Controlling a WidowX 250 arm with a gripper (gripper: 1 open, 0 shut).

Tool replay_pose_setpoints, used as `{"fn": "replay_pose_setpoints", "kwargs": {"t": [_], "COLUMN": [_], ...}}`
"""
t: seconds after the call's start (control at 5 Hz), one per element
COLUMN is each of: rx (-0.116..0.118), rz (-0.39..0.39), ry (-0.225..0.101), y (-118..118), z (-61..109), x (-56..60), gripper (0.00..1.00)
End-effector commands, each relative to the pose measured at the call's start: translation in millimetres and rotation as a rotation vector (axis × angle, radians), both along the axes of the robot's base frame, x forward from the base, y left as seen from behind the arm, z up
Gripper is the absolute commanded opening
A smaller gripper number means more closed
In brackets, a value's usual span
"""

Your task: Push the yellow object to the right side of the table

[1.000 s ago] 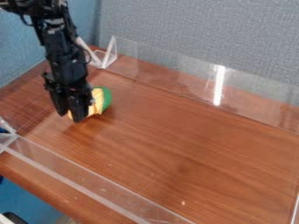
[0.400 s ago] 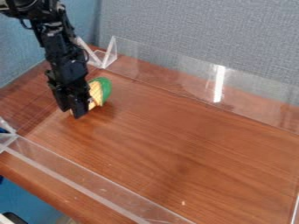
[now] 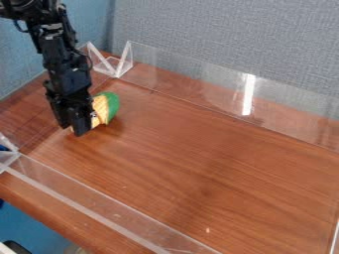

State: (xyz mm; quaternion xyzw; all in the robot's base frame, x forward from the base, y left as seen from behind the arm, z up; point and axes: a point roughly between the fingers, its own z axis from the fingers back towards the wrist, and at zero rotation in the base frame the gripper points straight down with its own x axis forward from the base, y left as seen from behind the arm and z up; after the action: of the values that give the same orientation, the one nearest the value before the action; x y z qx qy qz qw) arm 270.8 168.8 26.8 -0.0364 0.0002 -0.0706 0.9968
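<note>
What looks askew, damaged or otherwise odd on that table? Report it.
Nothing stands out: no spill or damage shows on the table, and the clear wall along the near side looks intact. The yellow object is partly hidden by the gripper.

We see the yellow toy (image 3: 101, 111), rounded with a green end, lying on the reddish-brown, wood-grain counter (image 3: 199, 149) toward its left side.

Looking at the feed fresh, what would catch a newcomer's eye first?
Probably the dark robot arm at upper left, its hand low over the wood-grain table. Next, the yellow object beside it, its bright green end facing right. Then the white glare streak on the clear back wall.
</note>
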Motion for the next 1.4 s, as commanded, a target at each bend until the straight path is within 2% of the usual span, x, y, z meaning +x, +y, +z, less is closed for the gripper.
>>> {"fn": "replay_pose_setpoints", "kwargs": {"t": [0.0, 0.6, 0.8, 1.0, 1.2], "rx": [0.054, 0.053, 0.046, 0.041, 0.051], "rz": [-0.015, -0.149, -0.183, -0.204, -0.243], "ry": [-0.090, -0.128, -0.116, -0.092, -0.136], "y": [12, -11, -19, -20, -19], "z": [22.8, 46.9, 37.1, 20.1, 48.6], "x": [11.6, 1.4, 5.2, 13.2, 9.6], "gripper": [0.00, 0.00, 0.00, 0.00, 0.00]}}
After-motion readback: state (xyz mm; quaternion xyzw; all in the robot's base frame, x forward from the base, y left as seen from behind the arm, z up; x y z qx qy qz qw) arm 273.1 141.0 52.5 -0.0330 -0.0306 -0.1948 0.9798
